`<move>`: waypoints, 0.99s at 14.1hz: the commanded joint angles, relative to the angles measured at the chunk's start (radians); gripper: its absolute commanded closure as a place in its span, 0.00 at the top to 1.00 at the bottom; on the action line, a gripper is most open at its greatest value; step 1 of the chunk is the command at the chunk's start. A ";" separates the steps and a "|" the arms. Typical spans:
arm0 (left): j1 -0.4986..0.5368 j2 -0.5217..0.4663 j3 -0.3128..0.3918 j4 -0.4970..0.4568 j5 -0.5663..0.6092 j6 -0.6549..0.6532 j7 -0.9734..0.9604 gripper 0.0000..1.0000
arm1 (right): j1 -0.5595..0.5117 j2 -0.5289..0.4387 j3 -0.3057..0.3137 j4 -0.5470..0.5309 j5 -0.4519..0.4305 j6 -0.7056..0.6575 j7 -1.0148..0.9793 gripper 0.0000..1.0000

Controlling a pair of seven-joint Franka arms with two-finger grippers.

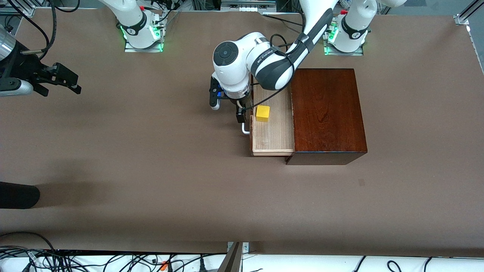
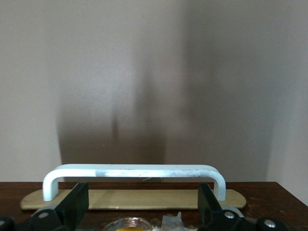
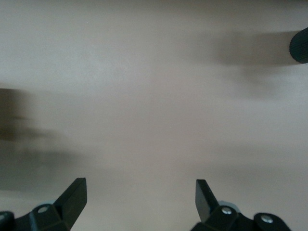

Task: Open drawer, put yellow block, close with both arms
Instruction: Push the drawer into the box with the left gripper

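I see the yellow block (image 1: 262,113) lying in the pulled-out drawer (image 1: 273,136), my left gripper (image 1: 242,113) spread wide at its white handle (image 2: 134,174), and my right gripper (image 1: 62,81) waiting spread over bare table (image 1: 151,170).

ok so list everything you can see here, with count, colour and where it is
box: one, dark mahogany, on the table toward the left arm's end
drawer: one, pale wood with a dark front, pulled out of the box toward the right arm's end
handle: one, white bar, on the drawer front
yellow block: one, yellow, lying in the drawer
table: one, brown, under everything
cables: several, black and white, along the table edge nearest the front camera
dark object: one, black, at the right arm's end of the table; cannot tell what it is
left end effector: one, black, open, at the drawer handle
right end effector: one, black, open, waiting over bare table at the right arm's end
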 commanded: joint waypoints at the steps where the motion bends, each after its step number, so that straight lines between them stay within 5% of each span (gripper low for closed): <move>1: 0.005 0.011 -0.001 0.007 0.021 -0.016 0.013 1.00 | -0.005 0.005 0.005 0.020 -0.012 -0.021 0.012 1.00; 14: 0.080 -0.016 0.014 0.020 0.126 -0.166 0.020 1.00 | -0.005 0.005 0.004 0.020 -0.010 -0.022 0.015 1.00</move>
